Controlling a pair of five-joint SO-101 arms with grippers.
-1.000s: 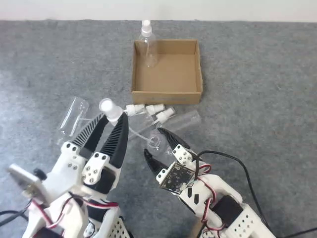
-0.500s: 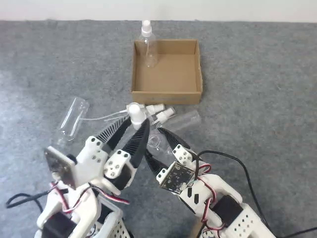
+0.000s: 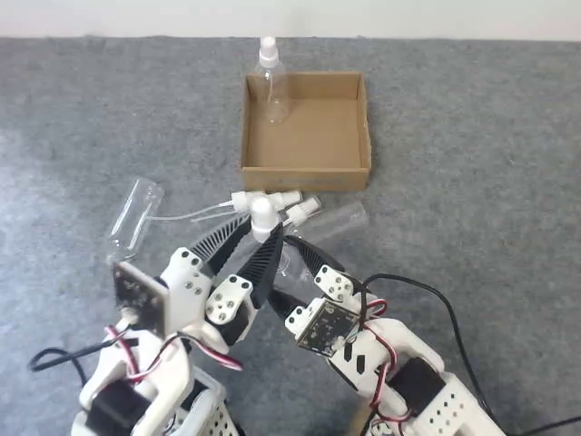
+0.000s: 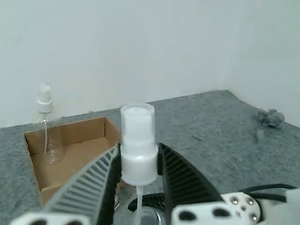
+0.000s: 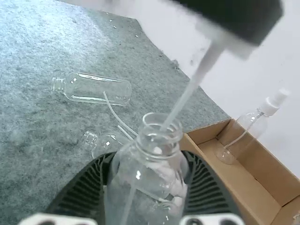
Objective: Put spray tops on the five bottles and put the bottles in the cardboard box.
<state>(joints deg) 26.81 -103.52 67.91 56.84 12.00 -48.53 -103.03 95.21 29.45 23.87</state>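
My left gripper (image 3: 260, 232) is shut on a white spray top (image 3: 263, 215), held upright between its fingers (image 4: 99, 176). Directly under it, my right gripper (image 3: 284, 266) is shut on a clear open bottle (image 5: 149, 165), standing upright. The top's thin dip tube (image 5: 189, 92) reaches down into the bottle's neck. The cardboard box (image 3: 349, 170) sits beyond, with one capped bottle (image 3: 272, 87) standing in its far left corner. Loose spray tops (image 3: 280, 200) lie just in front of the box.
An uncapped bottle (image 3: 135, 212) lies on the grey carpet to the left, another (image 3: 343, 219) to the right of the loose tops. In the right wrist view, two bare bottles (image 5: 95, 88) (image 5: 106, 142) lie on the carpet past the held one.
My left arm has swung right with the spray top, from over the left of the carpet to above the bottle in my right gripper. The right arm has stayed put.
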